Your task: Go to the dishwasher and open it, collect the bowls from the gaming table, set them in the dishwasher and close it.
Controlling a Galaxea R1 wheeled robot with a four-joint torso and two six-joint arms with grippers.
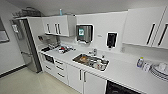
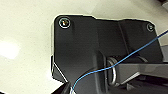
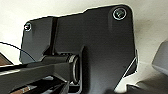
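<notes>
In the head view I face a white kitchen counter (image 1: 120, 72) from a short way off. Under it at the lower right sits a dark appliance front (image 1: 117, 89), cut off by the picture's edge; it looks like the dishwasher, and I cannot tell whether it is open. The bowls and the gaming table are out of view. Both wrist views look past the robot's own dark plate at pale floor (image 2: 25, 50) (image 3: 15, 15).
A steel sink (image 1: 91, 61) holds dishes and something orange. A stack of white plates (image 1: 160, 71) and a bottle (image 1: 140, 62) stand at the counter's right. A tall steel fridge (image 1: 26, 45) is at the left, with pale floor (image 1: 27, 83) before the cabinets.
</notes>
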